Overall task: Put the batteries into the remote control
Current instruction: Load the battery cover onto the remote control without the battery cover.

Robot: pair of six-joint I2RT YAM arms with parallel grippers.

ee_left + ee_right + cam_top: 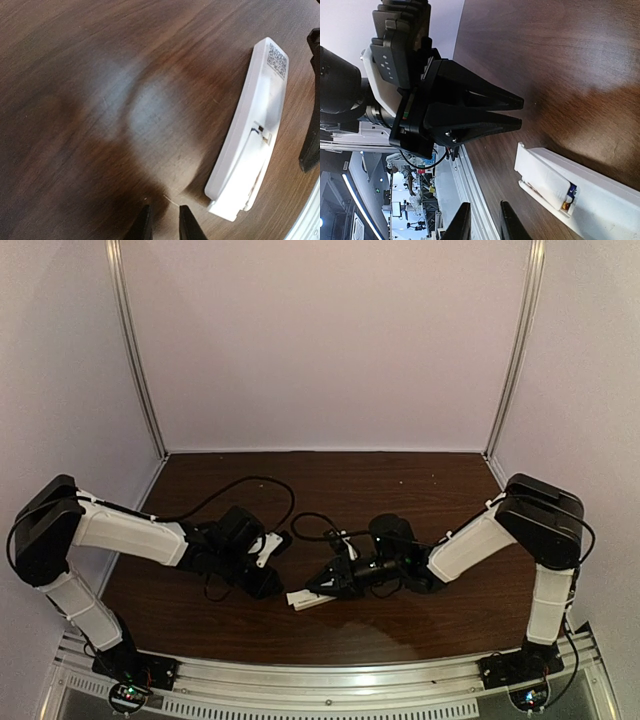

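White plastic on dark wood: the remote [310,600] lies flat on the table [400,490], at about 6 o'clock from the table's middle and close to the front edge. Its back is up. I think that is so the battery hole faces up, where the fingers can get at it. It sits between the two arms, so either one can reach it.

The left gripper [519,113] hangs just beside the remote, at about 10 o'clock from it. Its jaws are nearly pressed together and there is nothing in them. The right gripper [485,215] is at about 1 o'clock from the remote, very near. Its jaws are almost closed too, with nothing in them. I guess thin, pinched tips are good for poking or sliding a small part, not for picking things up.

The remote is long, slim and a bit curved. One end has a label [277,60] with tiny print. At the other end the cover [247,175] sits crooked, partly on and sticking out past the end. Under its edge I can see a bit of blue and a bit of orange-red. They look like the batteries [568,199], already inside. So to me the job looks nearly done, and the cover just wants pushing home. It could catch or pop off if it is pushed crooked.
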